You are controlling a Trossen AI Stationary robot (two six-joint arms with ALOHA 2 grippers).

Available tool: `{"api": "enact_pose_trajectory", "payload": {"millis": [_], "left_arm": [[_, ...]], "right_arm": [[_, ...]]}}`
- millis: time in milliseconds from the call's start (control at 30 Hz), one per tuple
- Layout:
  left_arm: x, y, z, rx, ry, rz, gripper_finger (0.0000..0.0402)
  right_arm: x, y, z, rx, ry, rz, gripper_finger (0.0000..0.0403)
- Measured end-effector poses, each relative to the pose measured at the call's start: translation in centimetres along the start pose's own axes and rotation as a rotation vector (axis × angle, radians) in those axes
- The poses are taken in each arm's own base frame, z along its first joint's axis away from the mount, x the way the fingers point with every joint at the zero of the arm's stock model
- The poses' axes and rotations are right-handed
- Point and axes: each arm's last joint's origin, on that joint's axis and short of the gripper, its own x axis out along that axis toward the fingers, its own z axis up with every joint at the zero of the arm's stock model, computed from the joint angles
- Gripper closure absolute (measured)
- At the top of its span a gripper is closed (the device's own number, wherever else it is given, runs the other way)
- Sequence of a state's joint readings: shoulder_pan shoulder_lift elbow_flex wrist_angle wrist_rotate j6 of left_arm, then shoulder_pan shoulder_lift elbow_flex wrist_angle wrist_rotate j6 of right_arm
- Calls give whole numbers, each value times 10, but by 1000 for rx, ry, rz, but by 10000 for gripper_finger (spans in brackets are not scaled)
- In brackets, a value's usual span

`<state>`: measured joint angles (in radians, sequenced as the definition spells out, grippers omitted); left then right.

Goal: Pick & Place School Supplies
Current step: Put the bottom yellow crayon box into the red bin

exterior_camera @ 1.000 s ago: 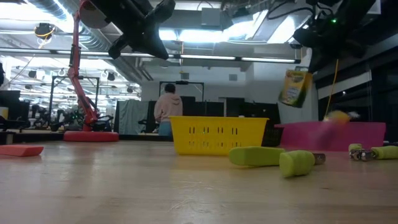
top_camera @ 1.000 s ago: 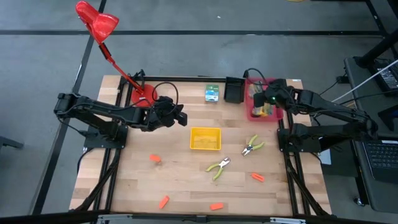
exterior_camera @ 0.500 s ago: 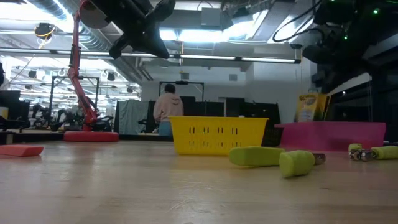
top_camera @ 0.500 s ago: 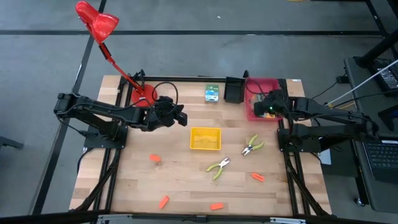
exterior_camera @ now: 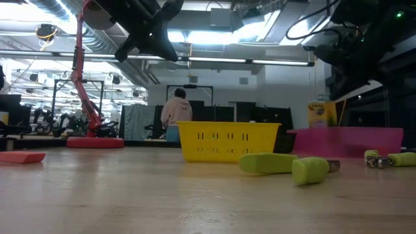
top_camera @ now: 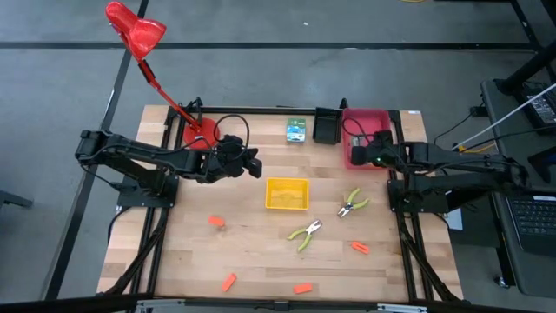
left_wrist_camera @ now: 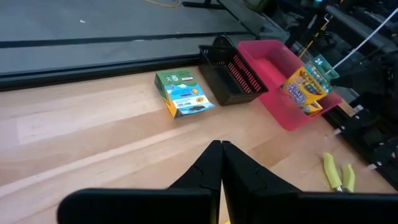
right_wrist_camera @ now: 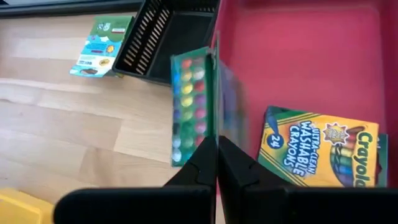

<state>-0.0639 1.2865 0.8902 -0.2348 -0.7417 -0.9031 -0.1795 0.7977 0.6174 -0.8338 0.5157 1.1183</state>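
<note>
Wooden slats make up the desk (top_camera: 261,252), and nearest its front edge lie two small orange pieces (top_camera: 228,282) (top_camera: 302,288). A little farther in sit another orange piece (top_camera: 216,221) on the left and one (top_camera: 359,248) on the right, with two yellow-green-handled tools (top_camera: 305,233) (top_camera: 352,205) between them, apart from each other. Just behind the tools stands a yellow bin (top_camera: 287,194). On a level with it, the left hand (top_camera: 253,164) hovers above the desk with its fingers pressed together, holding nothing. Across the desk the right hand (top_camera: 363,156) hangs over the near end of the red tray (top_camera: 365,117); its fingers are pinched on a thin paint box (right_wrist_camera: 191,104) with rows of coloured dots, held on edge at the tray's wall. Inside the tray lies a crayon box (right_wrist_camera: 320,146), printed face up. Beside the tray stands a black bin (top_camera: 327,126), and past that a green printed box (top_camera: 297,130) lies flat on the wood. At the far left corner rises a red desk lamp (top_camera: 135,28). Beyond the desk, in the low view, a person (exterior_camera: 175,112) stands in the room.
</note>
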Motion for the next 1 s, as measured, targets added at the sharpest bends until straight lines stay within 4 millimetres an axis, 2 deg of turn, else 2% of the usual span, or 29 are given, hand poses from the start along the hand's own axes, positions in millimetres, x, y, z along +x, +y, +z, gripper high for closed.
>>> {"api": "enact_pose_trajectory", "payload": {"millis": [367, 767, 867, 1000], "left_arm": [[0, -1, 0, -5, -1, -6, 400], [0, -4, 3, -10, -23, -33, 400], [0, -4, 3, -10, -23, -33, 400], [0, -4, 3, -10, -23, -33, 400]], "right_arm": [[2, 1, -1, -5, 12, -2, 403], [15, 11, -8, -44, 101, -22, 402], [16, 16, -10, -48, 99, 5, 388], [18, 23, -11, -44, 82, 34, 347]]}}
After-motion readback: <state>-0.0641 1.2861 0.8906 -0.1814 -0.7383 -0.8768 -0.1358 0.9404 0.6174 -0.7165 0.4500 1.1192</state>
